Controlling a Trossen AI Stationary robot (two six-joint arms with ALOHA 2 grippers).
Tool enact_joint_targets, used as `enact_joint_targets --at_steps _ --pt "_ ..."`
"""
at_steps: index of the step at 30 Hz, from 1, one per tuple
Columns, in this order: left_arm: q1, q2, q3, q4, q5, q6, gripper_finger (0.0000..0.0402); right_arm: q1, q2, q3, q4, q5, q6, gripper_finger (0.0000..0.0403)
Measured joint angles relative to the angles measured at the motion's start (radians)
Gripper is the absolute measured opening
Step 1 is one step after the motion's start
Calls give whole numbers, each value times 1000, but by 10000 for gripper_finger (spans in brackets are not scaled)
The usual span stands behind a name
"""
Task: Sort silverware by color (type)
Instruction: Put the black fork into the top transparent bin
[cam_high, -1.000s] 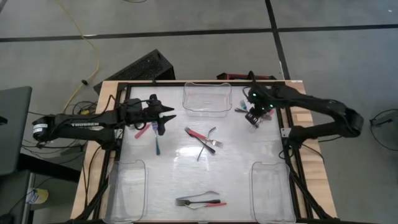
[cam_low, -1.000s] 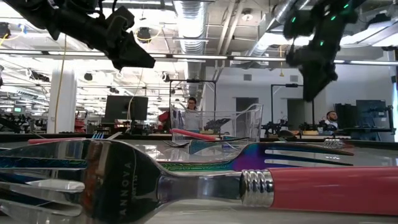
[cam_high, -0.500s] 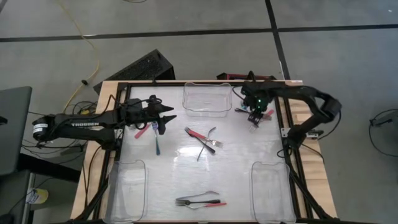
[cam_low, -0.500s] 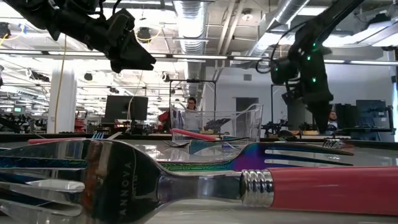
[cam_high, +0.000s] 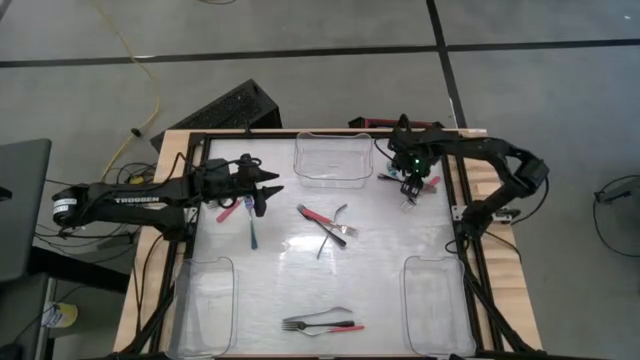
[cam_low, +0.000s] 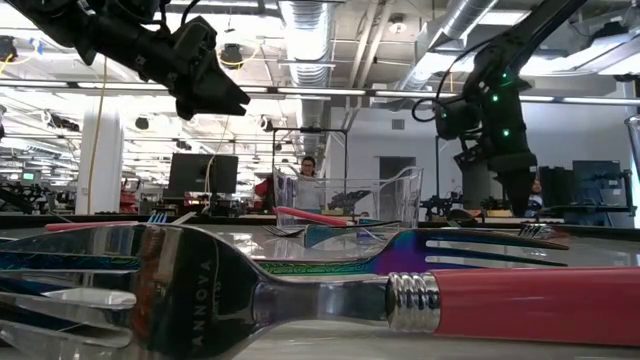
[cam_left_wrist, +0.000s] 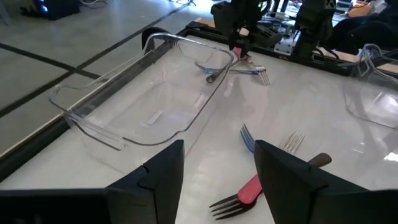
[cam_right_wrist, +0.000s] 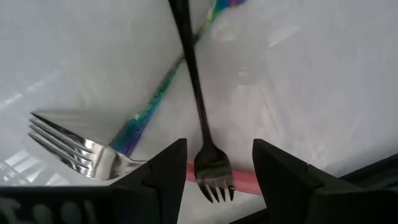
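At the far right corner of the tabletop (cam_high: 380, 270), the right gripper (cam_high: 412, 186) is hanging low over a small cluster of forks (cam_high: 400, 180) lying just beside the far clear bin (cam_high: 333, 160). Its wrist view is showing the fingers parted to a moderate gap and holding nothing, with a dark fork (cam_right_wrist: 198, 112) lying directly between them, crossed over a blue-handled fork (cam_right_wrist: 118, 146) and a red handle (cam_right_wrist: 242, 182) beneath its head. These pieces are judged to be light, stiff and slippery metal, lying flat against the surface, so a pinch across the narrow handle, away from the crossing point, is offering the surest hold; a grip at the overlap is risking dragging the neighbour along. The left gripper (cam_high: 266, 190) is hovering above the left side of the tabletop, fingers open to a medium gap and empty, close to a blue-handled piece (cam_high: 253, 228) lying below it. Further silverware is lying crossed at mid-tabletop (cam_high: 328, 224), and another group (cam_high: 322, 323) is resting at the near edge between the two near bins (cam_high: 205, 305). All three bins are appearing empty, so sorting is judged barely begun.
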Motion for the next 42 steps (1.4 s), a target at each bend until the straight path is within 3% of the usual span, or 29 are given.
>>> enact_joint_targets --at_steps 7,13,19,23,35,39,42 --pt "-2 0 0 -2 -5 0 181 40 -120 30 -25 -1 117 205" --pt "-2 0 0 -2 0 2 181 113 -262 34 -94 -110 453 205" --pt "-2 0 0 -1 0 8 181 231 -342 34 -110 -119 688 205" --pt "-2 0 0 -1 0 30 181 311 -344 34 -109 -116 953 205" --pt "-2 0 0 -1 31 17 181 608 -344 34 -220 189 1631 205" --pt "-2 0 0 -1 31 28 181 645 -343 34 -213 218 1655 205" --pt "-2 0 0 -1 31 42 181 643 -343 33 -195 216 1539 205"
